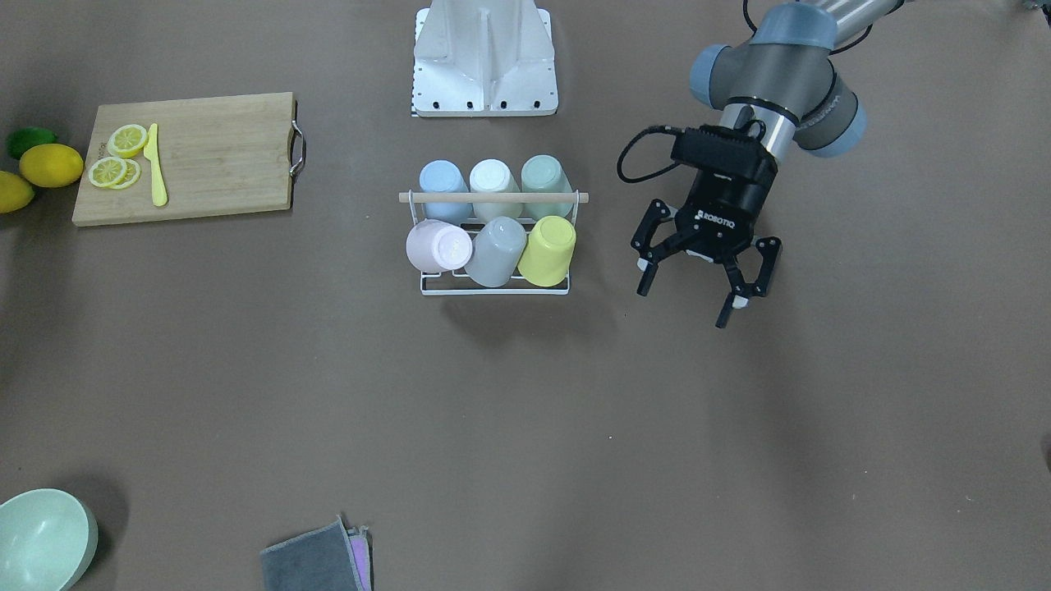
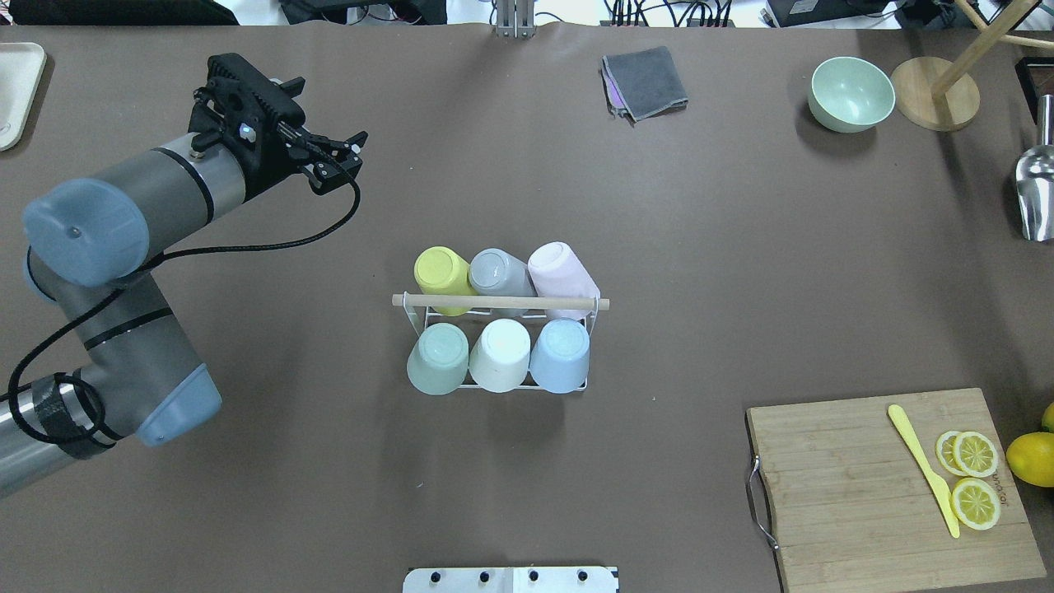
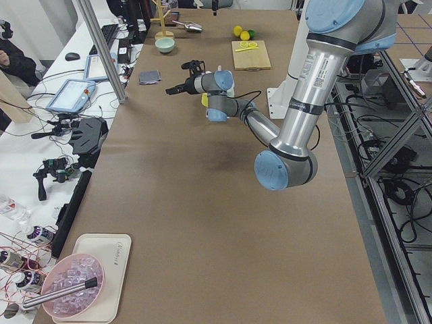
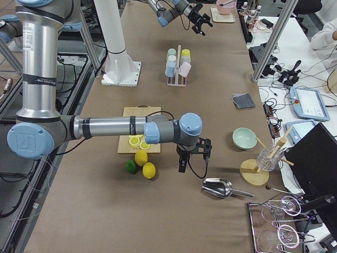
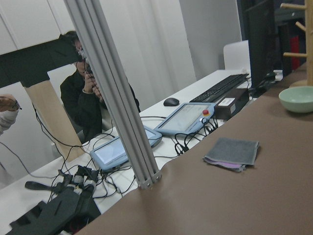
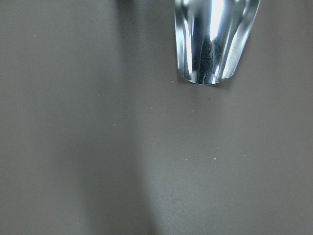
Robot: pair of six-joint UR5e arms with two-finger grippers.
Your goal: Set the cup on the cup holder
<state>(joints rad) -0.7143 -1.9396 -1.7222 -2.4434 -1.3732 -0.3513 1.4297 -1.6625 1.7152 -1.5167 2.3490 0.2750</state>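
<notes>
The brown bench (image 1: 739,451) is carrying everything. The left arm (image 1: 772,74) is reaching out over it. Its pincer (image 1: 694,297) is hanging above the bare surface with its fingers spread apart and nothing between them, near the cup holder (image 1: 493,290) on the yellow cup's side but not touching it. The right arm (image 4: 105,126) is stretching low past the cutting board, and its pincer (image 4: 192,153) is showing only in the side view, with its fingers spread apart. Its wrist camera is looking down on a metal scoop (image 6: 215,39) lying on the bench.

The wooden cutting board (image 1: 213,156) is lying well apart from the holder. The cup holder is standing in the middle of the bench in front of the robot's white base (image 1: 484,57), its wooden rod (image 1: 493,197) running across the top. Six cups are sitting upside down on it. The blue cup (image 1: 443,182), white cup (image 1: 493,179) and green cup (image 1: 546,176) are filling the row nearer the robot. The pink cup (image 1: 438,246), grey cup (image 1: 497,250) and yellow cup (image 1: 548,250) are filling the other row, tilting outward.

A pale green bowl (image 1: 41,538) and a folded grey cloth (image 1: 316,562) are resting near the far edge. Two lemons (image 1: 51,164) and a lime (image 1: 31,141) are lying just beside the board. A yellow knife (image 1: 156,168) and lemon slices (image 1: 119,156) are lying on it.
</notes>
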